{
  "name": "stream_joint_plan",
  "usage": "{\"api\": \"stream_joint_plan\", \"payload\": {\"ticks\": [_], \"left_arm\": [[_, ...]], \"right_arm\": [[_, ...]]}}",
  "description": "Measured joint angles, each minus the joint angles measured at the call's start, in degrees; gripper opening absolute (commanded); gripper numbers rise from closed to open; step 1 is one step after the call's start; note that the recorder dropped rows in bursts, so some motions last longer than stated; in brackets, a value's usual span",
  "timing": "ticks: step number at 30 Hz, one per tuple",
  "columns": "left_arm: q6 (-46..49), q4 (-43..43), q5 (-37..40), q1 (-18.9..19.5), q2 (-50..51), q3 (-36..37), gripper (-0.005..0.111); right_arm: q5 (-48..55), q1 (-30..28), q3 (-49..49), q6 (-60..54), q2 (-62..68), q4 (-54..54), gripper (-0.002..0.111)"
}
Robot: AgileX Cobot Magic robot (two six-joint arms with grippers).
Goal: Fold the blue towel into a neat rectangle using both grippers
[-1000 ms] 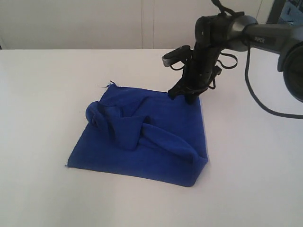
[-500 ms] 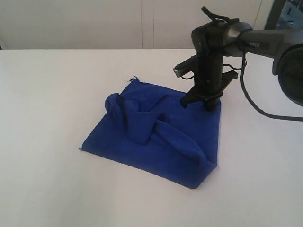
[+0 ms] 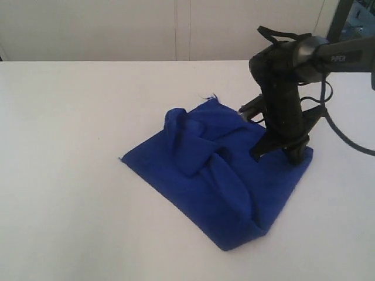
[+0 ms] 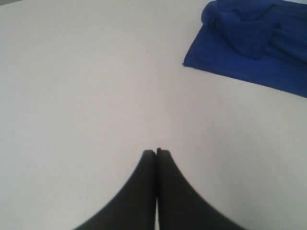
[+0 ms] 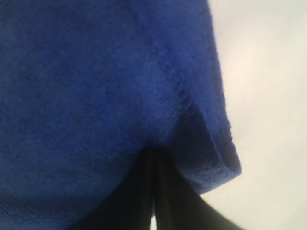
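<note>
Two black jointed grippers: the right gripper [image 3: 281,153] pinches a corner of the rumpled deep-blue soft towel [image 3: 199,187] on the white table [image 3: 70,117]; the left gripper [image 4: 157,152], fingers pressed together and empty, hangs well apart from the towel. Drag low and slowly, turning the whole towel clockwise.

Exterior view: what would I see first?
The crumpled blue towel jumps out, bright against the white table, just right of the middle. Next is the black right gripper, standing on the towel's far right corner, pinched shut on it.
</note>
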Motion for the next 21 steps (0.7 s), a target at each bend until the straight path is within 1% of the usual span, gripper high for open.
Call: {"api": "stream_joint_plan", "payload": {"ticks": [8,14,18,20,21], "left_arm": [[0.00,0.00,0.00,0.00,0.00,0.00,0.000],[0.00,0.00,0.00,0.00,0.00,0.00,0.000],[0.00,0.00,0.00,0.00,0.00,0.00,0.000],[0.00,0.00,0.00,0.00,0.00,0.00,0.000],[0.00,0.00,0.00,0.00,0.00,0.00,0.000]], "right_arm": [[1.23,0.00,11.66,1.01,-5.47,-0.14,0.000],[1.07,0.00,15.64,1.12,-10.16,2.81,0.000],[-6.09,0.00,13.99,1.23,-18.82,6.64,0.000],[-10.28,1.39,12.93,0.53,-20.86,9.21,0.000],[-13.41,3.19,12.56,-0.42,-21.00,11.47,0.000]]}}
